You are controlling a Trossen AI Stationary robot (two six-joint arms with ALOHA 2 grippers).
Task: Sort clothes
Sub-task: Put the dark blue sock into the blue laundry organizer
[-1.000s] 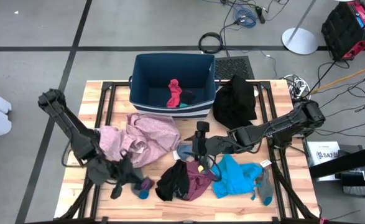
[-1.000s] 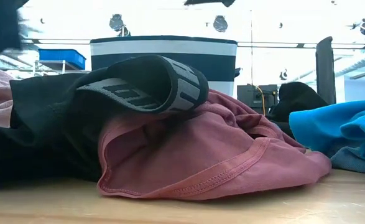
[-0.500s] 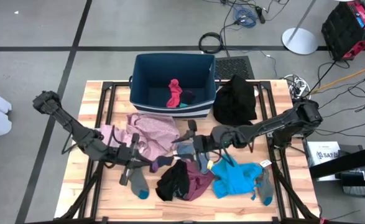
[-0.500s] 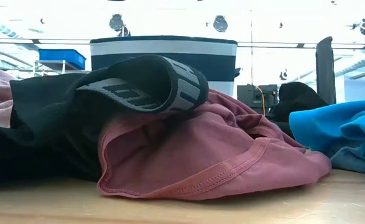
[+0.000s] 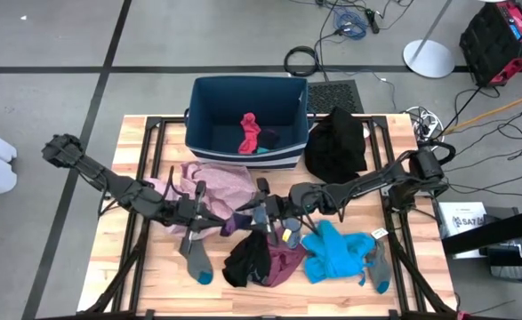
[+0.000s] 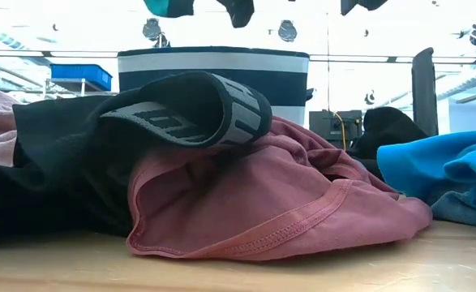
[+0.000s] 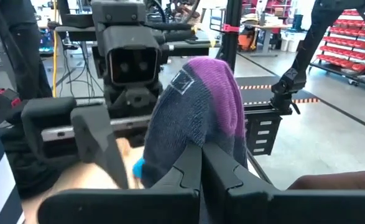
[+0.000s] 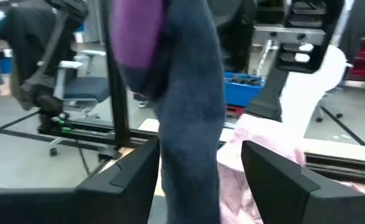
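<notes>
My left gripper (image 5: 212, 220) is shut on a dark grey sock (image 5: 239, 220) with a purple patch, held above the table's middle. My right gripper (image 5: 261, 213) faces it from the table's right, open, one finger on either side of the sock's free end (image 8: 188, 93). A different grey sock with a teal toe (image 5: 197, 259) lies flat on the wood near the front. Pale pink (image 5: 214, 184), black and maroon (image 5: 261, 260), and bright blue (image 5: 336, 253) garments lie around them. My left gripper pinches one end of the sock (image 7: 191, 146) between its two shut fingers, which lie level and point toward the table's right. The sock sticks out past the fingertips, its purple part (image 7: 222, 87) farthest out, lifted clear of the table. I cannot tell whether my right gripper's fingers (image 8: 135, 180) touch the sock.
The dark blue bin (image 5: 196, 116) stands at the table's far middle, with a red sock (image 5: 249, 132) and dark pieces inside. A black garment (image 5: 336, 142) lies to its right. A grey sock (image 5: 378, 267) lies by the blue garment. Bare wood shows at front left.
My left gripper has risen from the front left toward the table's middle and tipped from pointing down to level, carrying the purple-patched sock. The teal-toed sock stayed on the wood. My right gripper has moved leftward and levelled out, bringing its open fingers around the sock.
</notes>
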